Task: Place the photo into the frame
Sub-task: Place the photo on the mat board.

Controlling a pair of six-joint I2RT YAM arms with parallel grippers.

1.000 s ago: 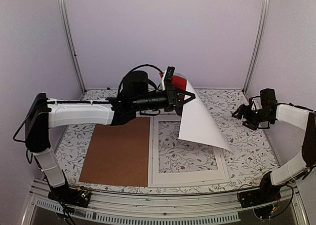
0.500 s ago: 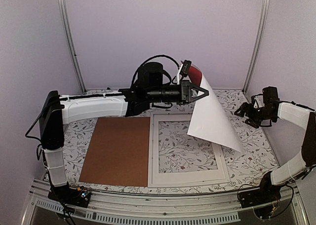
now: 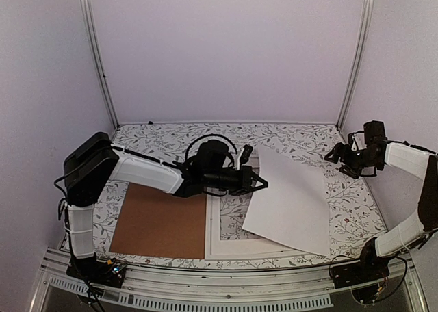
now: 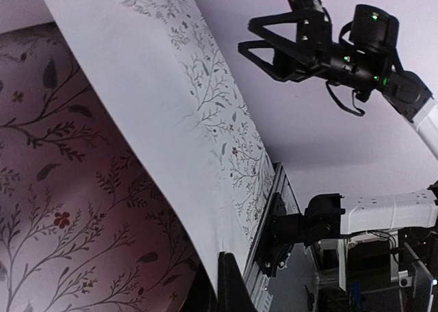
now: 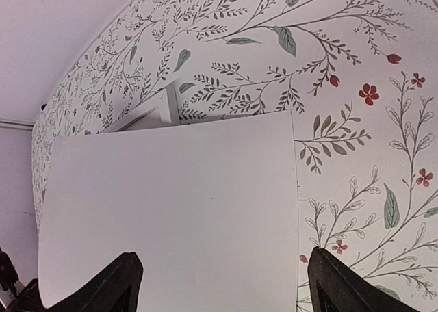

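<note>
Left hand (image 3: 262, 183) clamped on photo (image 3: 291, 206), blank-side up over frame (image 3: 210, 243); board (image 3: 161, 219) alongside; right hand (image 3: 335, 154) apart.

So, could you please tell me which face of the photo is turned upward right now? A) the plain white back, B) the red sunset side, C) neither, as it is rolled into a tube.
A: in the top view the photo shows only its plain white back, held sloping and askew over the right part of the frame, with the left gripper pinching its left edge.
</note>
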